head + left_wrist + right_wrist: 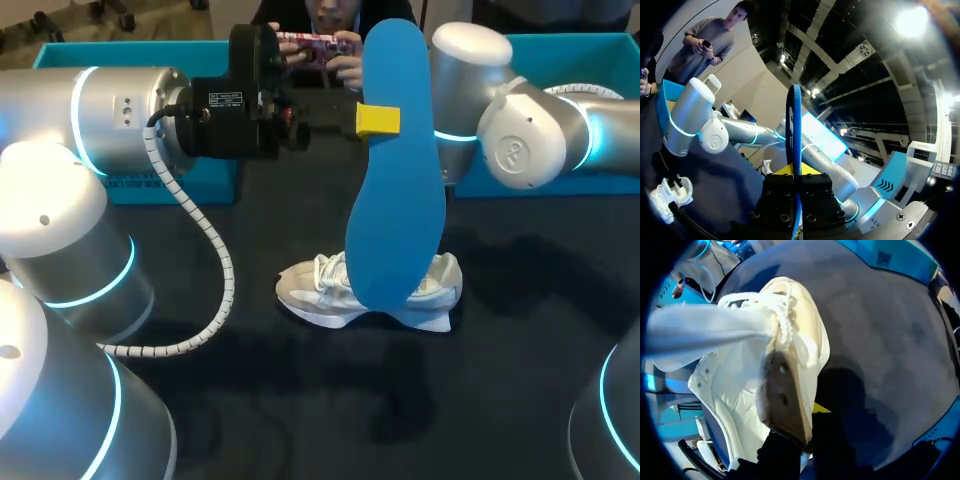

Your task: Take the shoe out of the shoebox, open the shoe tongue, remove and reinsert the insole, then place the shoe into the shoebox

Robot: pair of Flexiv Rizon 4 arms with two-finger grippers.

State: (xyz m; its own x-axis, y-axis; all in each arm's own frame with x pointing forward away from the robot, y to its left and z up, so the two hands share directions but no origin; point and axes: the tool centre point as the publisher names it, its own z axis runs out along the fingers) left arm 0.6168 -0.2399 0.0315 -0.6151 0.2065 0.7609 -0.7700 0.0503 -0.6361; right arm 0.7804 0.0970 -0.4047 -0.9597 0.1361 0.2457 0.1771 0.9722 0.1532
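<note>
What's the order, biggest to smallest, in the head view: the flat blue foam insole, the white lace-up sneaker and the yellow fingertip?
Largest: blue foam insole, though it is raised nearer the camera, which inflates it.
Next: white sneaker, partly hidden behind the insole.
Smallest: yellow fingertip.

"What are you working at?"

"My table (520, 330). It's covered edge to edge in a dark, matte cloth."

"What lies on it?"

"A white lace-up shoe (320, 292) near the middle, with its toe toward my left side and its laces loose. It throws a soft shadow on the cloth. I can't tell whether its whole sole is down."

"Anything else?"

"At the far edge there's a teal shoebox half (195, 185) on my left and a second teal half (560, 50) on my right. They're well apart, and the shoe sits nearer me, between them. I can't tell which one is the lid."
</note>
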